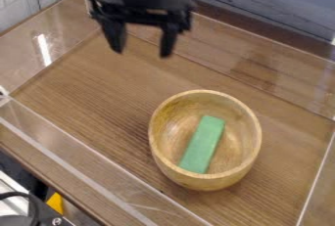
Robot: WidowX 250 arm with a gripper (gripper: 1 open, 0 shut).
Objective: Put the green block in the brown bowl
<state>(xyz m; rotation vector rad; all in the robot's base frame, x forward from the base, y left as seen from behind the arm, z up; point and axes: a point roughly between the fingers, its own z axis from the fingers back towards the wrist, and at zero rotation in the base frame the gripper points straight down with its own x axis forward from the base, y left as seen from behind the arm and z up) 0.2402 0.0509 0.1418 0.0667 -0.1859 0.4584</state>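
**Sam:** Looking at the gripper (pixel 140 46), are its two black fingers (pixel 116 39) spread apart?

**Mia:** Yes, they stand wide apart and point down. Nothing sits between them. It holds nothing and touches nothing.

**Sam:** Where is it, next to the brown bowl (pixel 171 160)?

**Mia:** It hangs up and to the left of the bowl, well apart from it, above the bare wood of the worktop (pixel 92 103).

**Sam:** And the green block (pixel 203 143)?

**Mia:** It lies inside the brown bowl. It leans a little, with its top end near the bowl's far right side and its low end near the front of the bowl.

**Sam:** What can't you see well?

**Mia:** The arm above the gripper is cut off by the top of the picture, so only the gripper and a bit of dark arm show. The bowl's front wall hides where the low end of the block meets the bottom. See-through walls (pixel 78 186) stand around the worktop, to the left and in front of the bowl, and they shine, so their edges are hard to follow. Something dark with a bit of yellow sits at the bottom left corner, far from the bowl, and I cannot tell what it is.
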